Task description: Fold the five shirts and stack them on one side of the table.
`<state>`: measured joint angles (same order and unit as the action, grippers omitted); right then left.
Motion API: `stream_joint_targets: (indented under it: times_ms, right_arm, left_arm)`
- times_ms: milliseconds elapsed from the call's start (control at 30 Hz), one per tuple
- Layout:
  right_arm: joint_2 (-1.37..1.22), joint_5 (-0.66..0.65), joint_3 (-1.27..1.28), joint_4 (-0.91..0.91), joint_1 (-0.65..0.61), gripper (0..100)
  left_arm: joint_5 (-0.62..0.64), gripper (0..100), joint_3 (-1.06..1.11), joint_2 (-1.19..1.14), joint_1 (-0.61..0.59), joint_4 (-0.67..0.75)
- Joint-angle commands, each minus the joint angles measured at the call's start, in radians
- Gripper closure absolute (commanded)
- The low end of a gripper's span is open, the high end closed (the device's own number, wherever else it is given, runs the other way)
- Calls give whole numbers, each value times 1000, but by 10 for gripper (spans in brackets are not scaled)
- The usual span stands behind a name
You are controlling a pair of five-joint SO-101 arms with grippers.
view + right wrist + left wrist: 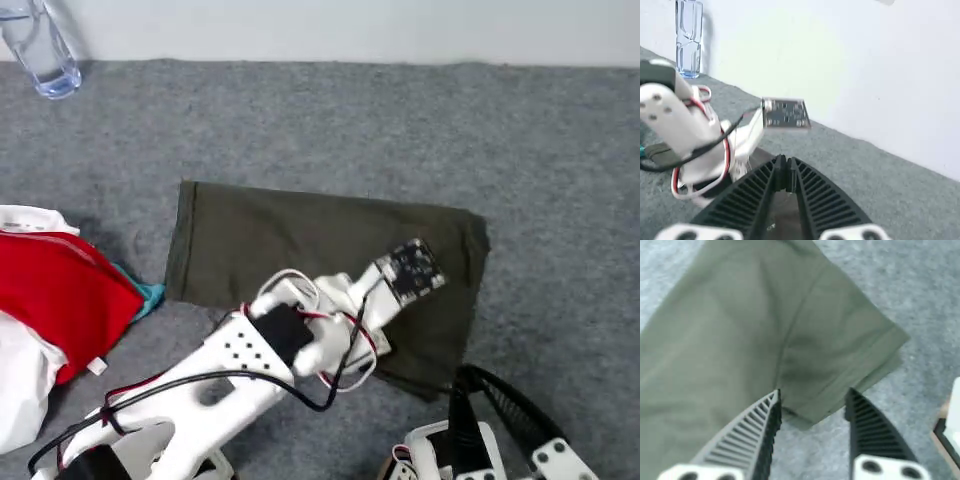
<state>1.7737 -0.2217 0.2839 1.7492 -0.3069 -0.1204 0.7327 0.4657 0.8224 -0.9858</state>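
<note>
Olive-green shirt (300,240) lies flat as a rough rectangle in the middle of the grey felt-like table (560,150). The left gripper (814,395) hangs just above its hemmed corner, jaws wide and holding nothing. The right gripper (786,161) is at the near side of the table, jaws pressed together and empty.

The fabric looks light, soft and limp. It would likely sag and crease when lifted, so a pinch right at the corner hem seems the surest hold.

At the left edge a red shirt (60,290) overlaps a white shirt (20,390), both cut off, with a sliver of teal cloth (150,295) beside them. How many garments are piled there cannot be told. From above, the left arm covers part of the olive shirt's near edge.
</note>
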Motion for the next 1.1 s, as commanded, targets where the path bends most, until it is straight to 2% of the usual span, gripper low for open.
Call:
stream_joint_targets:
  times_ms: [0, 133, 333, 733, 1067]
  right_arm:
    - [-4, 9, -26, -13, -8, 990]
    - [-8, 9, -26, -13, -12, 990]
    - [-8, 9, -26, -13, -12, 990]
    - [-8, 5, -26, -12, -12, 990]
    - [-7, 2, -26, -12, -12, 990]
  left_arm:
    - [-66, 764, 50, 11, 71, 98]
    - [-100, 761, 70, -120, 95, 166]
    - [-140, 761, -59, -388, 115, 170]
    - [-144, 766, -278, -588, 161, 46]
    - [-144, 954, -381, -690, 166, -6]
